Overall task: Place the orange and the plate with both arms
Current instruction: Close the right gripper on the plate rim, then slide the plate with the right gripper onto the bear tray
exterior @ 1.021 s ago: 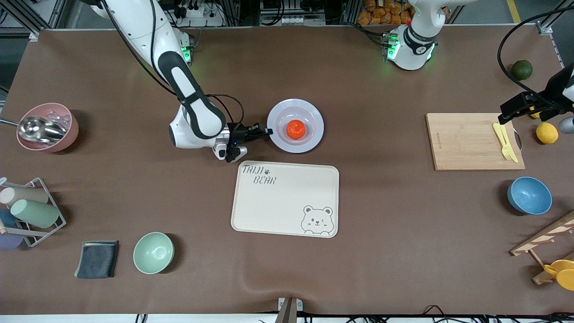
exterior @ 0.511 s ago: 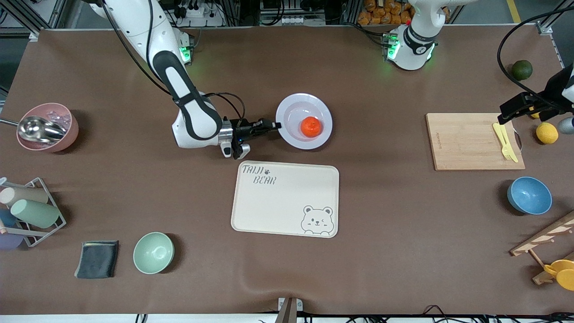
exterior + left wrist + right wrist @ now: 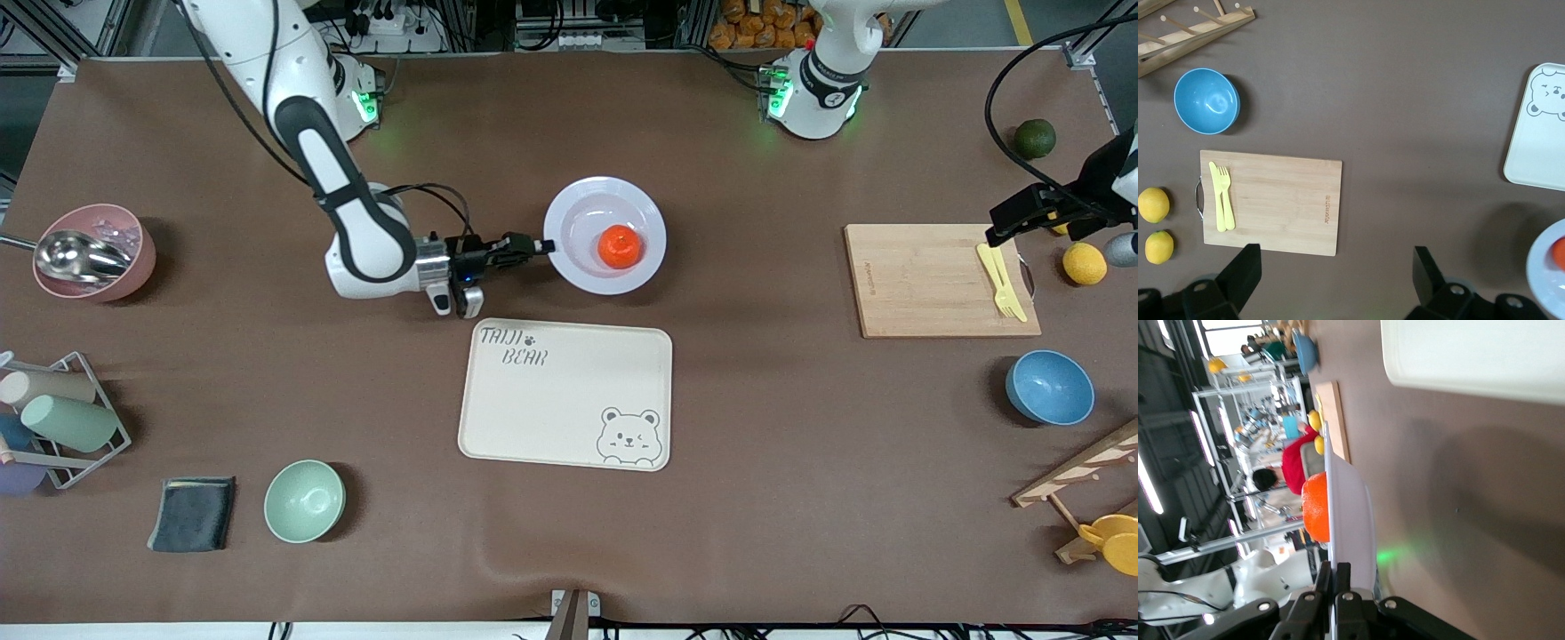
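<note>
Lavender-white round glossy plate [image 3: 605,235] is pinched at its rim by the right gripper [image 3: 539,246], fingers clamped tight on the edge toward the right arm's end of the table. Plate is lifted off the brown table mat [image 3: 765,498]; right wrist view shows the plate [image 3: 1350,513] edge-on with its shadow on the mat below. Small bright red-orange orange [image 3: 620,246] sits in the plate's well, roughly centred; in the right wrist view the orange [image 3: 1315,507] bulges above the rim. Plate hangs over bare mat, just farther from the front camera than the cream rectangular bear tray [image 3: 565,394], not over it.

Left gripper [image 3: 1331,267] is up over the left arm's end of the table, jaws spread wide, holding nothing, waiting. Its wrist view looks down on the bamboo cutting board [image 3: 1270,201] with a yellow plastic fork and knife [image 3: 1221,196] on it, two yellow lemons [image 3: 1154,204] beside the board's handle, and a blue bowl [image 3: 1206,101] nearby.

Elsewhere: mint-green bowl [image 3: 304,500] and dark folded cloth [image 3: 192,513] near the front edge, pink bowl with metal scoop [image 3: 91,252] at the right arm's end, dark green round fruit [image 3: 1034,138] at the left arm's end.
</note>
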Tool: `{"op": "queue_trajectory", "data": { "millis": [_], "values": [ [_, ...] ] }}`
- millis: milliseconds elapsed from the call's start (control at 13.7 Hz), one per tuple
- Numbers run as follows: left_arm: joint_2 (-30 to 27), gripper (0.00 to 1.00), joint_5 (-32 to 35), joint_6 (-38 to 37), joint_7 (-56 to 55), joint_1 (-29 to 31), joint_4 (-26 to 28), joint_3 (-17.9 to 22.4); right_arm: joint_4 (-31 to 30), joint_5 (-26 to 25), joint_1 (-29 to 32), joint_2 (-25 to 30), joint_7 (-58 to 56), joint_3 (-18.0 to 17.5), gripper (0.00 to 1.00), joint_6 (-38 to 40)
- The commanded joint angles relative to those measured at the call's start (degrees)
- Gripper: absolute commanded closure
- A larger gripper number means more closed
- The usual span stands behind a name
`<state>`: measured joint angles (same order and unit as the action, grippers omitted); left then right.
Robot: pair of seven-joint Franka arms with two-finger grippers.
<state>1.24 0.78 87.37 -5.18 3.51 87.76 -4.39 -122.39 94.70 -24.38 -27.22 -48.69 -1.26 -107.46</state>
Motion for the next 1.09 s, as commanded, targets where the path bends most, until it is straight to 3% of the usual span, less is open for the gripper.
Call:
{"op": "queue_trajectory", "data": {
  "millis": [0, 365, 730, 1021],
  "values": [
    [-1.0, 0.00, -0.3, -0.5, 1.1, -0.3, 0.6, 0.4, 0.8, 1.4, 4.8, 0.4, -0.4, -0.5, 1.00, 1.7],
    [-0.4, 0.00, -0.2, -0.4, 1.1, -0.4, 0.7, 0.4, 6.4, 1.5, 7.4, -4.1, -0.6, -0.3, 1.00, -2.0],
    [-0.1, 0.00, 0.5, -0.2, 1.1, -0.5, 0.7, 0.4, 16.7, 2.6, 6.8, -11.6, 0.6, -0.4, 1.00, -8.5],
    [0.0, 0.00, 0.5, -0.2, 1.1, -0.5, 0.7, 0.4, 21.3, 3.1, 5.8, -14.9, 0.7, -0.4, 1.00, -13.6]
  ]
}}
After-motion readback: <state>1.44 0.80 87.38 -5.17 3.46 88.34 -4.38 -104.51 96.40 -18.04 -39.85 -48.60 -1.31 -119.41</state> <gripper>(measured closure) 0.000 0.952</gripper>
